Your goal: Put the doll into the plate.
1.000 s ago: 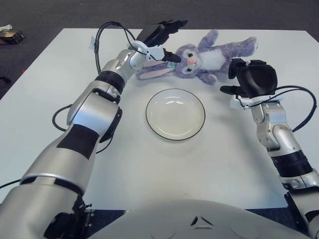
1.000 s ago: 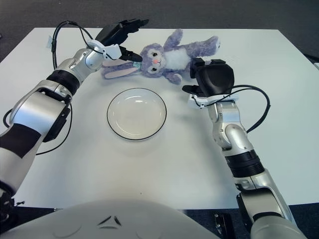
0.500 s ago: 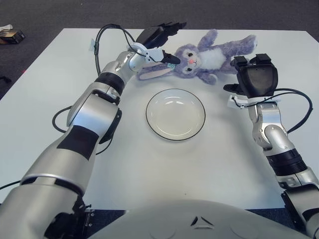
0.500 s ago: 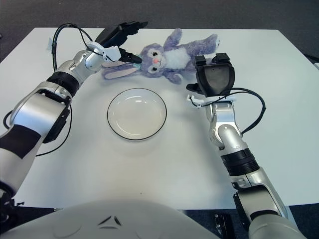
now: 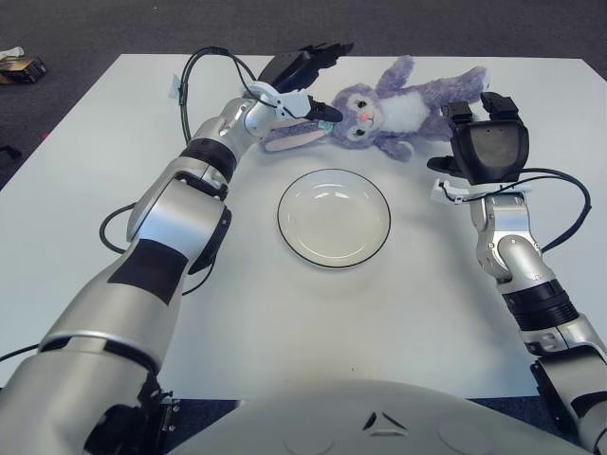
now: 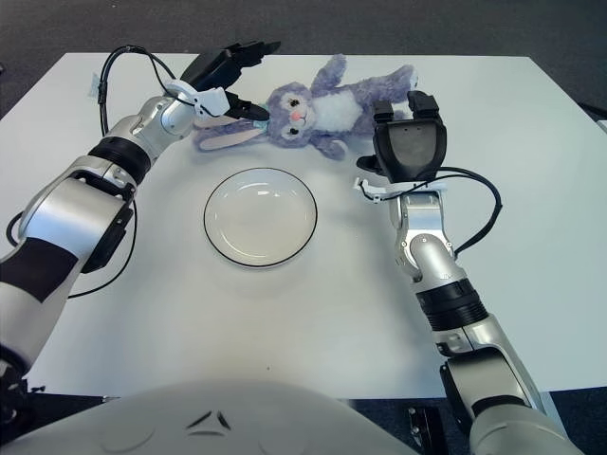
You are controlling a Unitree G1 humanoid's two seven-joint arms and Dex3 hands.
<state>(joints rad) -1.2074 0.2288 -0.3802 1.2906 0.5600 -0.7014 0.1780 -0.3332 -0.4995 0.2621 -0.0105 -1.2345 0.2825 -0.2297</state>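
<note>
Broadly, the white table (image 5: 285,313) carried everything, and both arms reached toward its far edge. No earlier state noted.

Doll (image 5: 398,102): a purple plush rabbit, lay flat on its back along the far edge, head toward the robot's left, legs toward the far right corner. It had not been lifted; nothing of it overlapped the plate.

Plate (image 5: 333,217): white with a dark rim, sat near the table's middle, just nearer the robot than the doll, bare inside. Likely positioned there so the doll needs only a short carry toward the near edge.

Right hand (image 5: 486,140): showed at the doll's leg end, back facing the camera, fingers spread and holding nothing. Whether it touched the plush legs could not be told. Judged as bracing or readying to scoop from that side.

Left hand (image 5: 305,81): at the doll's head end, over the long ear (image 5: 292,140). Upper fingers stretched out above the head, one lower finger at the ear; not yet closed on anything. Judged as lining up a pinch so the two hands can lift the floppy toy together.
</note>
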